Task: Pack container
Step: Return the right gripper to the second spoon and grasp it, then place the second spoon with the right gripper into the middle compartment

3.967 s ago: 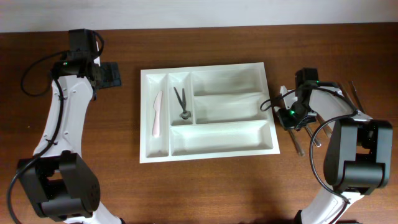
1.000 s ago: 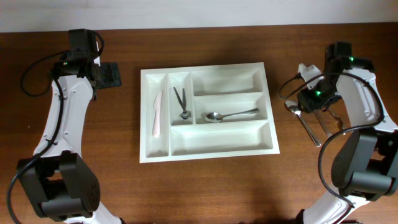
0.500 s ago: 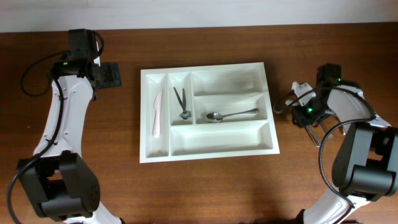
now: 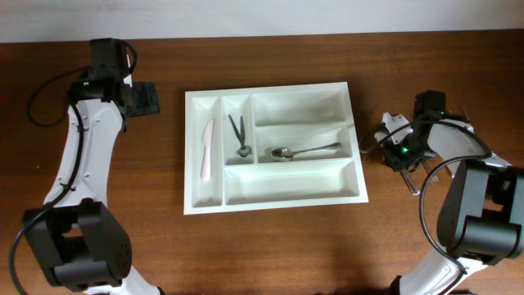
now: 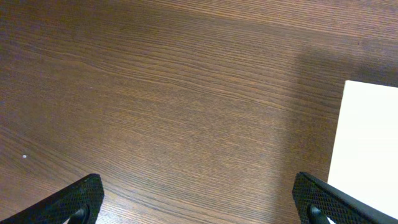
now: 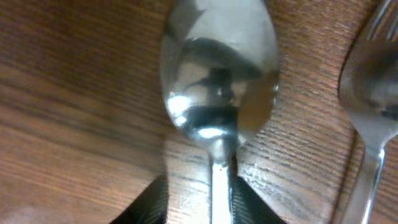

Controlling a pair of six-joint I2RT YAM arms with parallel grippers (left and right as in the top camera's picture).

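The container [image 4: 286, 182] is a white five-compartment tray in the middle of the table; its corner shows in the left wrist view [image 5: 373, 143]. It holds a pink knife [image 4: 206, 149], a black tool [image 4: 239, 135] and a metal spoon [image 4: 304, 151] in the middle long compartment. My right gripper [image 4: 403, 156] is low over the table, right of the tray. In the right wrist view its fingers [image 6: 199, 199] straddle the handle of a loose spoon [image 6: 217, 74], with a gap on the left side. My left gripper [image 4: 146, 98] [image 5: 196, 186] is wide open and empty, left of the tray.
More loose cutlery [image 4: 426, 168] lies on the wood beside the right gripper. One piece shows at the right edge of the right wrist view [image 6: 367, 93], close to the spoon. The tray's upper and lower long compartments hold nothing.
A spoon now lies in the tray's middle compartment. My right gripper came back from the tray to the loose cutlery and lowered over a spoon's handle. The left arm has not moved.
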